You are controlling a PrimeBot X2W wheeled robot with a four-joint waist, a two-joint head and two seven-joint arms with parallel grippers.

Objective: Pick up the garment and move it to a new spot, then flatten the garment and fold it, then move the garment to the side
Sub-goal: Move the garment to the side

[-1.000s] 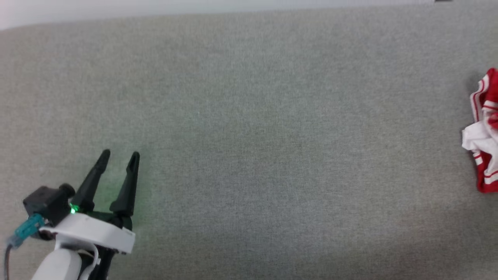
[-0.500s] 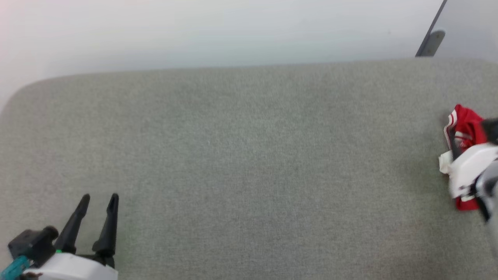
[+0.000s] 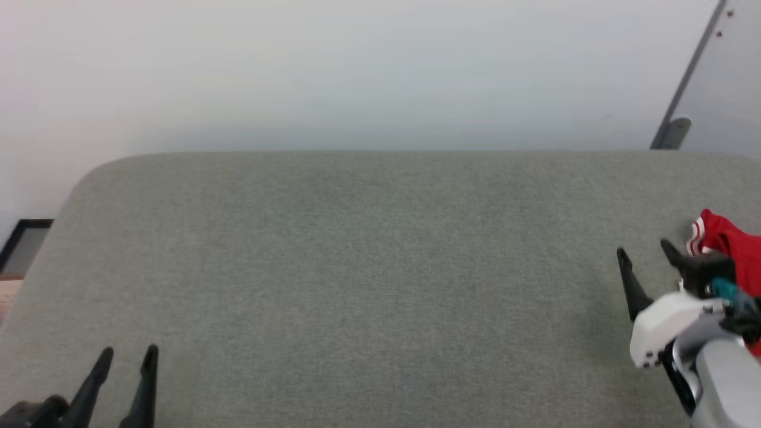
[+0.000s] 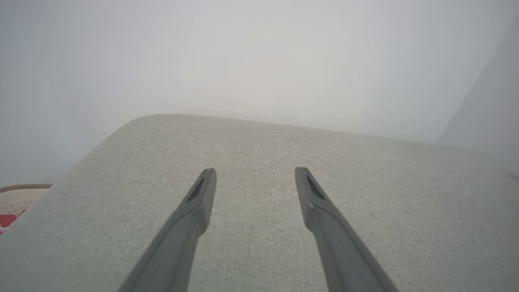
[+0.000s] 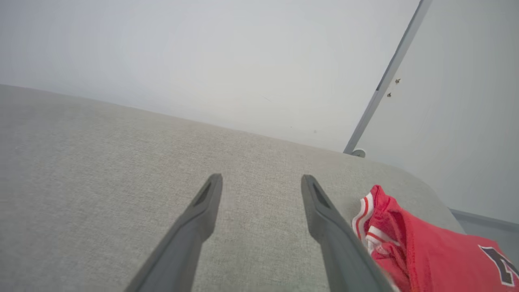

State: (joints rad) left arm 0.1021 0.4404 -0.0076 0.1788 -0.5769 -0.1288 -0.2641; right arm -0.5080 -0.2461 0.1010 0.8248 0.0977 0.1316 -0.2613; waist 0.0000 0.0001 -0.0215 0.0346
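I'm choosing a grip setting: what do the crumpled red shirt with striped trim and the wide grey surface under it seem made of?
The crumpled red shirt looks like thin, soft jersey knit, perhaps synthetic: limp folds, striped trim. The wide grey surface looks like matte woven upholstery, likely padded: visible weave, rounded corners.

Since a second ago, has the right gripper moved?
Yes. The right gripper has come in from the right, to just left of the garment, its wrist covering the garment's lower part.
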